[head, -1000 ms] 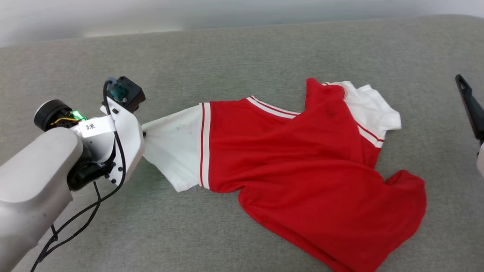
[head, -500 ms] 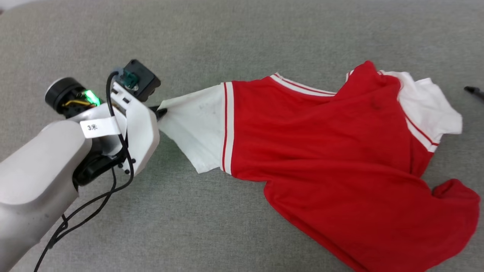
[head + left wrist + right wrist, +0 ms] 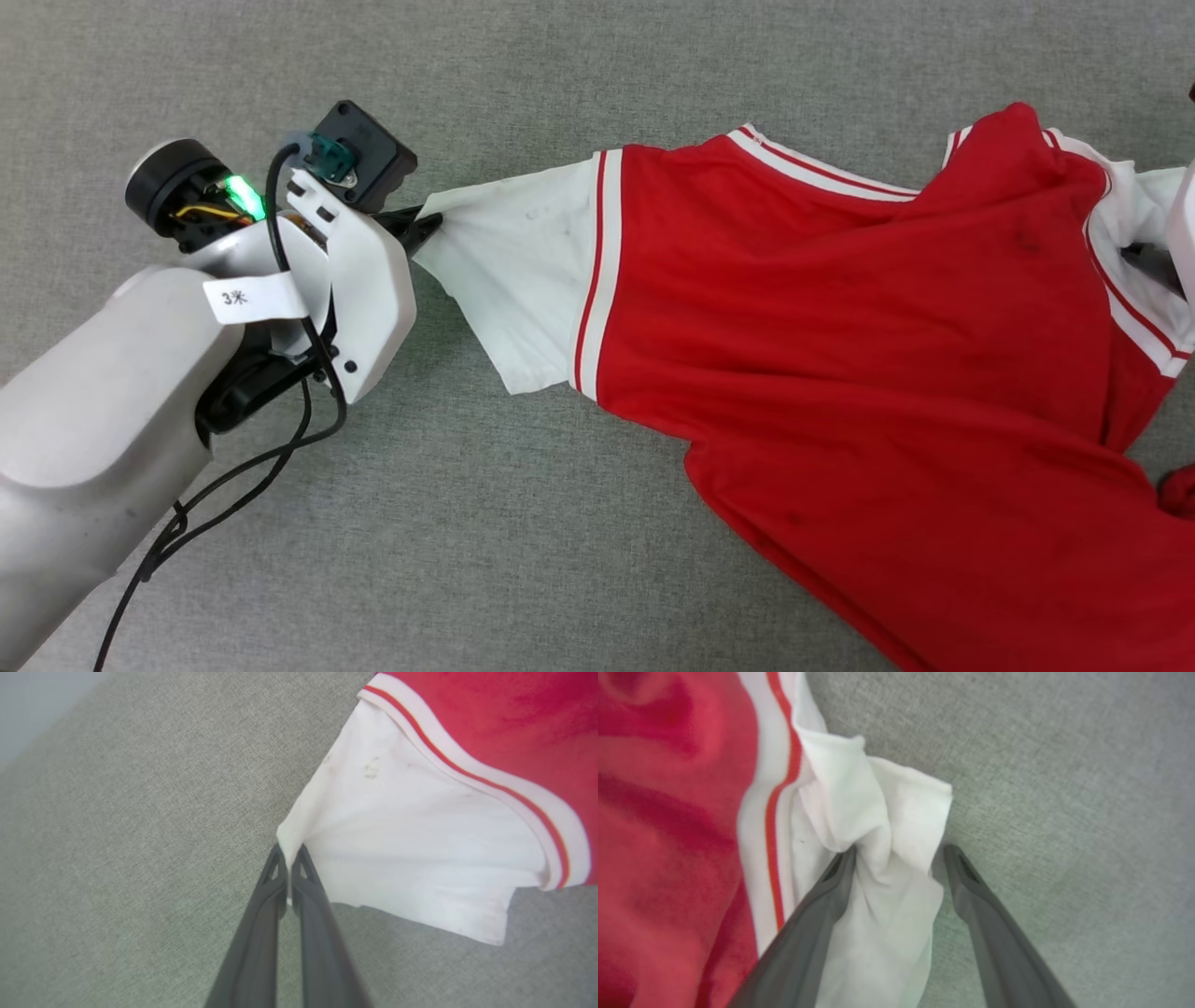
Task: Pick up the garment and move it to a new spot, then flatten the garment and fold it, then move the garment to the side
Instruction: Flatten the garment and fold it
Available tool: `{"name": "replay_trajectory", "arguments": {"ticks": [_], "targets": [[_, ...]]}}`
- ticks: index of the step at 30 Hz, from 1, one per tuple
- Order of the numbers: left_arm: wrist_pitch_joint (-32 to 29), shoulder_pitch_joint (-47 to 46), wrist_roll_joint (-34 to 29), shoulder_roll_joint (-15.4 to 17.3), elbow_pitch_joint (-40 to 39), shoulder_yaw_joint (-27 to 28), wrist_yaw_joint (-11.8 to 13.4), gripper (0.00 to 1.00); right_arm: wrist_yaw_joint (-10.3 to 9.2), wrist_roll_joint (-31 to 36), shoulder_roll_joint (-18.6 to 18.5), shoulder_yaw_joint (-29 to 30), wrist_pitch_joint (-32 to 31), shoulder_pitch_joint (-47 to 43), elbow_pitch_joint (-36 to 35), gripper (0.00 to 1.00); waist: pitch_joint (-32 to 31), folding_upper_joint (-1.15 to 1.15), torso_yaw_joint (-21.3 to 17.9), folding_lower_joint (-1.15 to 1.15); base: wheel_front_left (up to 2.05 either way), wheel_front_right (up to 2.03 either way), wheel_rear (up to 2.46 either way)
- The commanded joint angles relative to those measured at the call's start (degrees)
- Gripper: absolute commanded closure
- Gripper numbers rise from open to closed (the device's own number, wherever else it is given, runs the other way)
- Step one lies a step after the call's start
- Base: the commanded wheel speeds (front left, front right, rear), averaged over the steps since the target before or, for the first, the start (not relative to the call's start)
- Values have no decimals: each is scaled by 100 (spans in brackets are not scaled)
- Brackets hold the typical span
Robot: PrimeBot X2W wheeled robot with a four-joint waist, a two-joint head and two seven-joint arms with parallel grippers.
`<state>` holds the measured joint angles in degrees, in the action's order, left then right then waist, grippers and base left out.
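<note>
The garment [image 3: 840,327] is a red jersey with white sleeves and lies spread over a grey fabric surface. My left gripper [image 3: 428,229] is shut on the tip of the white sleeve [image 3: 420,826] at the garment's left end, and the cloth is drawn taut. In the left wrist view the left gripper [image 3: 289,858] has the sleeve corner pinched between its fingertips. My right gripper [image 3: 899,856] stands open astride the bunched white sleeve [image 3: 878,826] at the garment's right end. One of its fingers [image 3: 831,882] touches the cloth. No lettering shows on the garment.
The grey fabric surface [image 3: 560,560] runs on all sides of the garment. My left forearm and its black cable [image 3: 233,485] fill the lower left of the head view. The pale casing of the right arm [image 3: 1187,210] shows at the right edge.
The head camera has tilted down, so the whole picture shifted. The left gripper kept its hold on the sleeve. The right gripper has come in from beside the garment to its right sleeve.
</note>
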<state>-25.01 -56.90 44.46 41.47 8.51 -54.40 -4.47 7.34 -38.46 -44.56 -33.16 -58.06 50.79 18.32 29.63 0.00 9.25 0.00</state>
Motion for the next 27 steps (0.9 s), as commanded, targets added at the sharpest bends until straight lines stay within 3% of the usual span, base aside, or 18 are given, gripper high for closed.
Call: {"name": "replay_trajectory", "arguments": {"ticks": [1, 3, 4, 5, 6, 13, 21, 27], "targets": [[44, -44, -18, 5, 27, 9, 18, 100, 28, -178, 241, -350, -41, -454, 211, 0, 14, 0, -19, 0, 0, 0, 0], [60, -2, -13, 19, 71, -3, 17, 100, 29, -275, 267, -441, 45, -470, 295, 0, -24, 0, -57, 0, 0, 0, 0], [76, 24, -11, 21, 98, -10, 14, 100, 29, -280, 262, -478, 127, -439, 308, 14, -57, 0, -76, 0, 0, 0, 0], [103, 45, -9, 13, 130, -18, 8, 100, 29, -282, 250, -477, 244, -374, 324, 95, -99, 0, -95, 0, 0, 0, 0], [110, 62, -1, -3, 162, -28, 4, 100, 28, -299, 244, -454, 362, -305, 345, 100, -153, 0, -114, 0, 0, 0, 0], [456, 165, 51, 14, 320, 79, 49, 100, 13, -358, 95, -390, 1403, 132, 354, 100, -851, 0, -295, 0, 0, 0, 0], [755, 185, 73, 165, 142, 285, 239, 100, 13, -638, -397, -482, 2208, -4, -176, 100, -1712, 0, -456, 0, 0, 0, 0], [875, -40, 67, 302, -127, 529, 389, 100, 13, -705, -631, -337, 2616, 87, -685, 100, -2022, 0, -577, 0, 0, 0, 0]]}}
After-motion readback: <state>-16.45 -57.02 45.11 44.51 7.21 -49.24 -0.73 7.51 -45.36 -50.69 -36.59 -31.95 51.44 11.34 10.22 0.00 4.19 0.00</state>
